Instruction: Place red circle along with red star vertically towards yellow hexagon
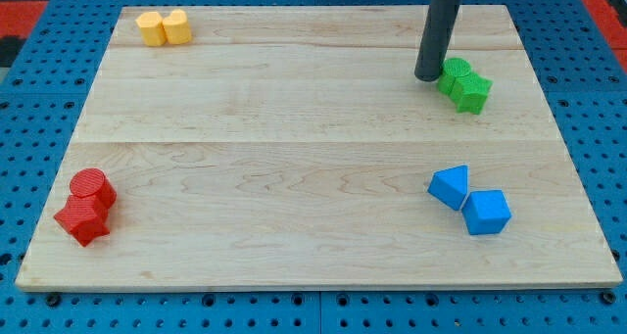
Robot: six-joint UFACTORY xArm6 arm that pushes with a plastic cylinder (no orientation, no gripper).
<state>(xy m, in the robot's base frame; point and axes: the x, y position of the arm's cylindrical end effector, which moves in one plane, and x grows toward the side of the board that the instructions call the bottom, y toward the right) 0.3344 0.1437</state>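
My tip [427,78] rests beside the green blocks [464,84] at the wooden board's [294,109] top right; it has no pincer to clench. The red circle block [92,186] and red star block [82,218] touch at bottom left, unpushed; the likely next move is crossing toward them, then driving them up to the yellow hexagon block [152,27].

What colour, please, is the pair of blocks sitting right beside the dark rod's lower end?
Green: the two green blocks sit just right of my tip, seen in the camera view.

You see two green blocks [464,83] touching, desk [294,177] upper right; blue triangle [450,185] beside blue cube [486,213], lower right; blue pegboard [49,89] around desk.
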